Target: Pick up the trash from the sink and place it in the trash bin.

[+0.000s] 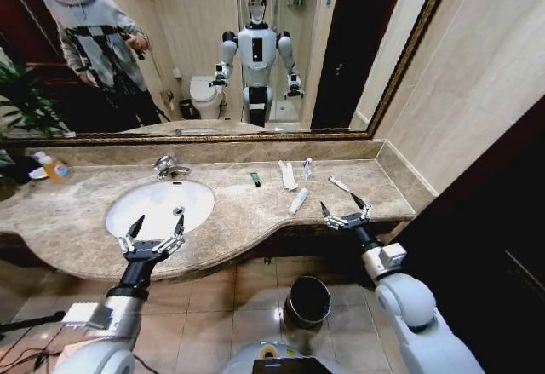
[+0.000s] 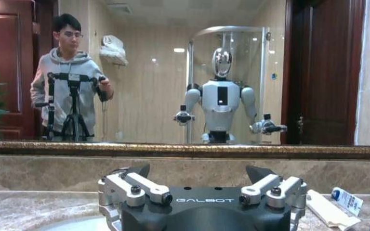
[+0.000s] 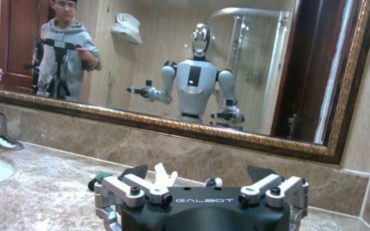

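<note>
Both grippers stand with fingers spread wide, holding nothing. The left gripper (image 1: 156,226) hangs over the sink's (image 1: 128,199) front rim. The right gripper (image 1: 345,210) hovers at the counter edge; a white tube (image 1: 298,201) lies just left of its fingers, the dark green packet (image 1: 255,180) farther back, the trash bin (image 1: 307,301) on the floor below.

Left end effector (image 1: 156,229) hangs open over the front rim of the sink (image 1: 128,199), basin below it bare. Faucet (image 1: 169,167) stands at the sink's back edge, blocks reach there. Right end effector (image 1: 345,212) open at the desk (image 1: 230,221) front edge, right side. Litter strung across the desk between sink and right corner: dark green packet (image 1: 255,180), white wrappers (image 1: 288,175), white tube (image 1: 298,201), another tube (image 1: 339,184) near the right end effector. Bare desk between the sink and the tubes, room to pass. Mirror frame (image 1: 213,138) and backsplash close off the rear, side wall closes the right. Orange bottle (image 1: 53,168) at far left. Trash bin (image 1: 307,301) on the floor under the desk edge, between both arms, top open.
</note>
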You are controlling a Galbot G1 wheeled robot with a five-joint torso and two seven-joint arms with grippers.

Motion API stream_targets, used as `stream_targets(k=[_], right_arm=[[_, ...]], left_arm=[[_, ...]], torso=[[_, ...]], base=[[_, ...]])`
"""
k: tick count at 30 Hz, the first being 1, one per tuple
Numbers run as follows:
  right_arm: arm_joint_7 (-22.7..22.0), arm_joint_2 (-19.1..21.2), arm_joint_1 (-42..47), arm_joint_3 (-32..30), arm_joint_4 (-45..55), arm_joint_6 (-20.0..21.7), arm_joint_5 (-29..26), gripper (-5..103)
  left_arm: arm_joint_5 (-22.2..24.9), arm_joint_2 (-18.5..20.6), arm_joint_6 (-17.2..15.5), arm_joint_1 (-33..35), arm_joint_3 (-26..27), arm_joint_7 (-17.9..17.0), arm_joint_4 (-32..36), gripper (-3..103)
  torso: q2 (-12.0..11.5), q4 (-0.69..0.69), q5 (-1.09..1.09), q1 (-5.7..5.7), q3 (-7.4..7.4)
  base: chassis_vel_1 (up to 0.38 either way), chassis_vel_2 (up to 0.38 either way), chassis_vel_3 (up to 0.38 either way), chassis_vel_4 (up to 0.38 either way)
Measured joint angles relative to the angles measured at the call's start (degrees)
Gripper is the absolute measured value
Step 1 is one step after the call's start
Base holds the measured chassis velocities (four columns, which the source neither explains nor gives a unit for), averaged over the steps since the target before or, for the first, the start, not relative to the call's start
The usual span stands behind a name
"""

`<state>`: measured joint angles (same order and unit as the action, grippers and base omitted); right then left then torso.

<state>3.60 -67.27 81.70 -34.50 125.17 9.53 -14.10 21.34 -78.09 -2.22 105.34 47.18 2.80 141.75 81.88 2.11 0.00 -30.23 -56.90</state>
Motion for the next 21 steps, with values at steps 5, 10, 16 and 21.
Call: stream_targets(k=[5, 10, 16, 21], right_arm=[[-1.5, -0.1, 0.5, -0.6, 2.7, 2.3, -1.6, 100], [-5.2, -1.9, 2.5, -0.2, 5.5, 4.0, -3.0, 100], [-6.6, -3.3, 4.4, 0.3, 5.5, 2.4, -1.3, 100], [-10.0, -5.1, 5.7, 0.4, 7.1, 1.1, 0.2, 100]], left_arm=[[0.0, 0.0, 0.0, 0.0, 0.0, 0.0, 0.0, 100], [0.0, 0.0, 0.0, 0.0, 0.0, 0.0, 0.0, 100], [0.0, 0.0, 0.0, 0.0, 0.0, 0.0, 0.0, 100], [0.0, 0.0, 0.0, 0.0, 0.0, 0.0, 0.0, 100]], torso=[[0.0, 0.0, -0.01, 0.0, 0.0], [0.0, 0.0, -0.01, 0.0, 0.0], [0.0, 0.0, -0.01, 0.0, 0.0], [0.0, 0.0, -0.01, 0.0, 0.0]], base=[[0.0, 0.0, 0.0, 0.0], [0.0, 0.0, 0.0, 0.0], [0.0, 0.0, 0.0, 0.0], [0.0, 0.0, 0.0, 0.0]])
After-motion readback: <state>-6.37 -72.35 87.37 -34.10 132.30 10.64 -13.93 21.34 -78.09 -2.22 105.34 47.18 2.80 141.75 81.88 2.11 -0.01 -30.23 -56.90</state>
